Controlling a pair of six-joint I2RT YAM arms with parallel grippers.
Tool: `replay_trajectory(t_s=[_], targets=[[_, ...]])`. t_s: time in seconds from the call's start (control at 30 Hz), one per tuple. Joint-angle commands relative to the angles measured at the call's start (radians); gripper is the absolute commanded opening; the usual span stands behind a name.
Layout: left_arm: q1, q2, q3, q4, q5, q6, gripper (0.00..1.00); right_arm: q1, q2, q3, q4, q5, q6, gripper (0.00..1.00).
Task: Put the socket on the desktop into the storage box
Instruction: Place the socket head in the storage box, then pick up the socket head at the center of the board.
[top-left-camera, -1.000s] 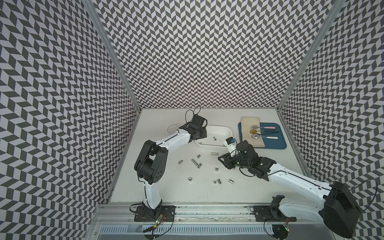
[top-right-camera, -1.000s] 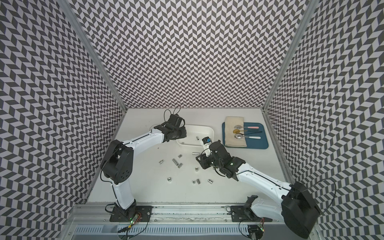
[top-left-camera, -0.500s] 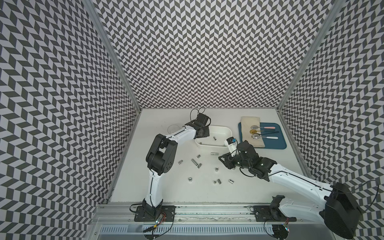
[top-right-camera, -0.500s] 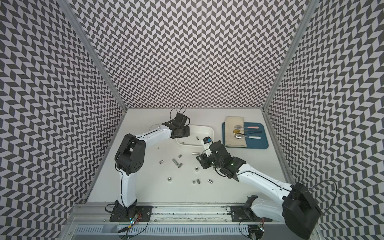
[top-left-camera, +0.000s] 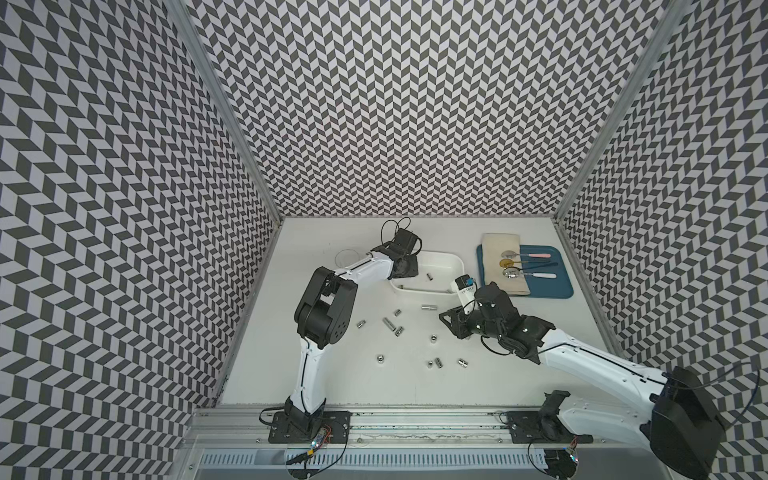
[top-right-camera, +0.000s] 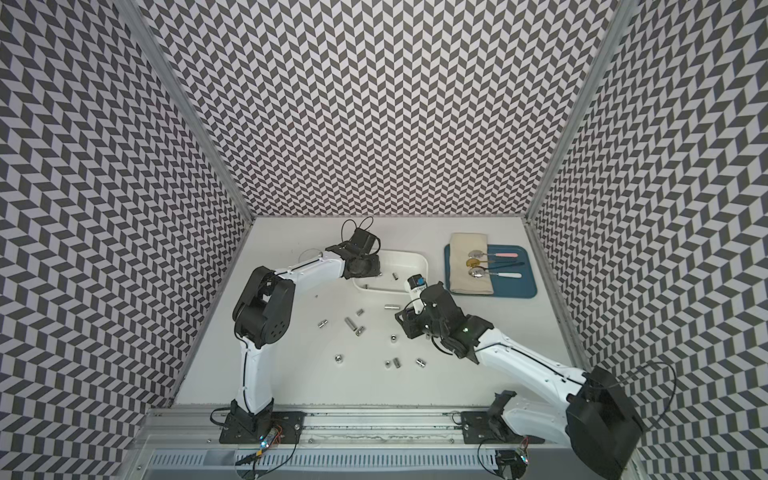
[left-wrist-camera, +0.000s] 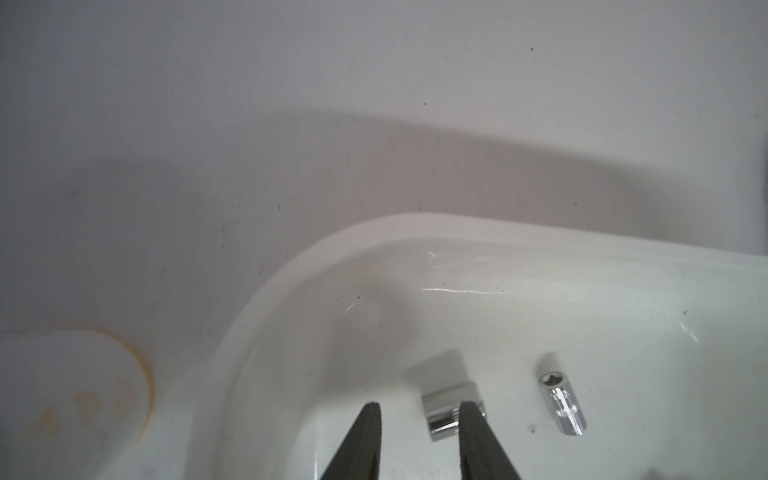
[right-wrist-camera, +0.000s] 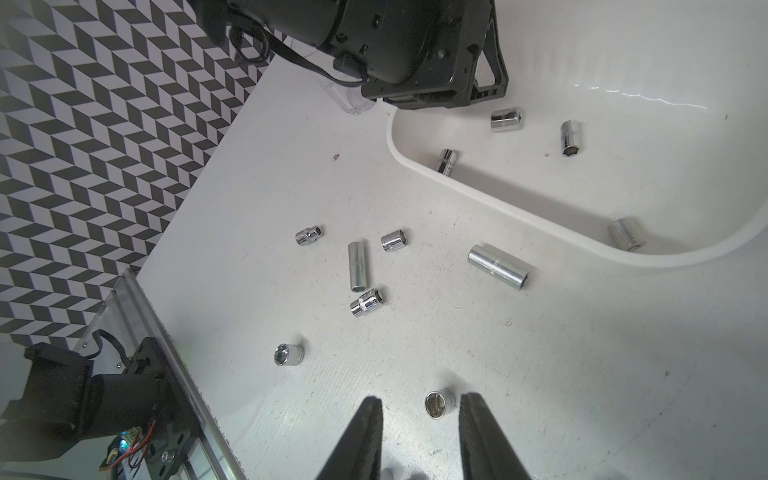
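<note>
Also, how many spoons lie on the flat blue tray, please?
3, bowls on the beige folded cloth: pink-handled spoon at the back, gold-bowled dark-handled spoon in the middle, white-handled spoon in front.

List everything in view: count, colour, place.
White shallow plastic storage box: one, centre back of off-white desktop.
Chrome metal sockets: fifteen, silver, eleven on desktop, four in box.
Flat blue tray: one, back right.
Beige folded cloth: one, on tray.
Metal spoons: three, pink, dark, white handles, on tray.
Clear plastic cup: one, left of box.
White blue-labelled camera mount: one, on right gripper.
Left gripper: fingers open, over box.
Right gripper: fingers open, above desktop.
</note>
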Motion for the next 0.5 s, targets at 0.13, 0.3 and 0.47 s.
replay_trajectory(t_s=[0.13, 0.3, 0.47], targets=[[-0.011, -0.053, 0.013, -0.010, -0.018, 0.011, 0.37, -0.007, -0.029, 0.005, 0.002, 0.037, 0.020, 0.37], [-0.016, -0.130, -0.049, 0.019, -0.001, 0.010, 0.39, -0.017, -0.024, 0.020, -0.024, 0.061, 0.025, 0.38], [-0.020, -0.226, -0.131, 0.049, 0.028, 0.008, 0.40, -0.036, -0.019, 0.038, -0.051, 0.076, 0.032, 0.39]])
